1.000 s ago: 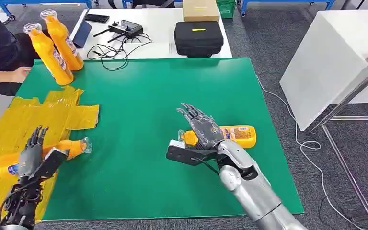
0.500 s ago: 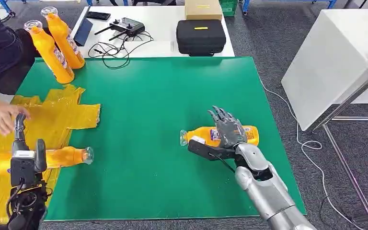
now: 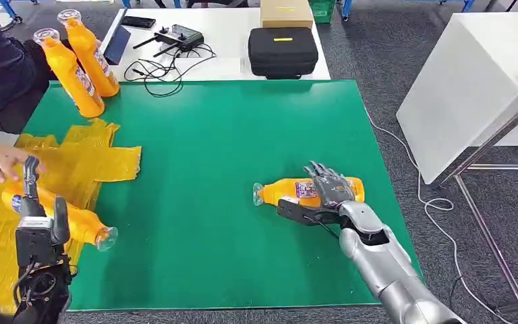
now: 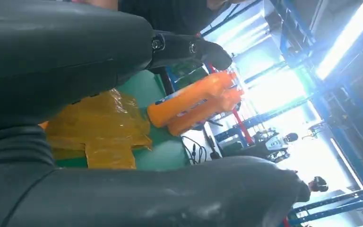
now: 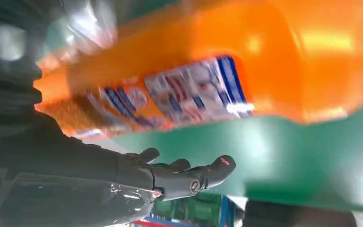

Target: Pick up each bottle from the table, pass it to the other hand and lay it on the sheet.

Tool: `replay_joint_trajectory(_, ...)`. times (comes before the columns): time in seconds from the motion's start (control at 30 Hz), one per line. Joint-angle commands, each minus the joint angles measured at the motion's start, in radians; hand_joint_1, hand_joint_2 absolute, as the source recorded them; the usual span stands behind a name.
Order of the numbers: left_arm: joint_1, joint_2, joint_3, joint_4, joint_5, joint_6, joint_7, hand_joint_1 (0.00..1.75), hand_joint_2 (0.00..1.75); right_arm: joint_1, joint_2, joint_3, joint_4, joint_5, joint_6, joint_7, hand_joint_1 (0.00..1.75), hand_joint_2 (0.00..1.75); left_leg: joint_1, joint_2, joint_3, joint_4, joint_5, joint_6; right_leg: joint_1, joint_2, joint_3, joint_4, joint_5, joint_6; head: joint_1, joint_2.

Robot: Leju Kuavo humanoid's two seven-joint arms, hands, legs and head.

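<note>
Reaching for the next bottle: the right hand (image 3: 328, 185) lies over a bottle (image 3: 290, 192) on its side on the green tabletop (image 3: 209, 155), right of centre, fingers draped across the label, grasp seemingly not yet closed
Right hand state: fingers extended in the right wrist view, bottle touching the palm side; not lifted
Left hand: raised at the near left (image 3: 32, 223), fingers apart, holding nothing I can see
Bottle on sheet: one bottle (image 3: 61, 216) lies on the yellow sheet (image 3: 74, 158), its cap end over the sheet's edge; a person's hand (image 3: 0, 162) touches its far end
Waiting bottles: two upright bottles (image 3: 74, 64) at the far left corner
Next move: I judge the fingers must wrap the body, lift, then carry it left for the handover
Surface and room: white table (image 3: 222, 50) beyond with a black case (image 3: 282, 50), controller, cables; grey carpet, white panel on the right
</note>
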Motion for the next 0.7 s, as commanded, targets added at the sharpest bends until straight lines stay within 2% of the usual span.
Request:
replay_joint_trajectory(0.03,-0.007,0.001,-0.002,-0.009,0.016,-0.016,0.006,0.00,0.00,-0.069,-0.033,-0.020,0.152,0.004,0.028,-0.010,0.00,1.75,0.000,0.000,0.004,-0.001,-0.001,0.001,0.000,-0.002,0.004,-0.001,-0.001,0.001,0.000,0.000)
replay_joint_trajectory(0.27,-0.037,-0.006,-0.002,0.025,0.009,-0.035,0.006,0.00,0.00,0.005,-0.057,-0.039,0.126,-0.009,0.009,0.000,0.00,1.75,0.000,-0.004,0.005,-0.002,-0.001,0.000,0.001,-0.006,0.007,-0.002,-0.002,0.000,0.000,0.000)
replay_joint_trajectory(0.4,-0.029,-0.005,0.010,0.022,0.013,-0.037,0.006,0.00,0.00,0.004,-0.058,-0.039,0.111,-0.003,0.020,0.017,0.00,1.75,0.000,-0.002,0.003,-0.001,0.000,0.000,0.000,-0.004,0.003,-0.002,-0.001,0.000,0.000,0.000)
replay_joint_trajectory(0.7,-0.016,-0.006,0.030,0.016,0.020,-0.043,0.006,0.00,0.00,0.003,-0.040,-0.039,0.111,0.000,0.033,0.031,0.00,1.75,0.000,-0.001,0.007,-0.002,-0.001,0.000,0.001,-0.003,0.007,-0.003,-0.001,0.000,0.000,0.000)
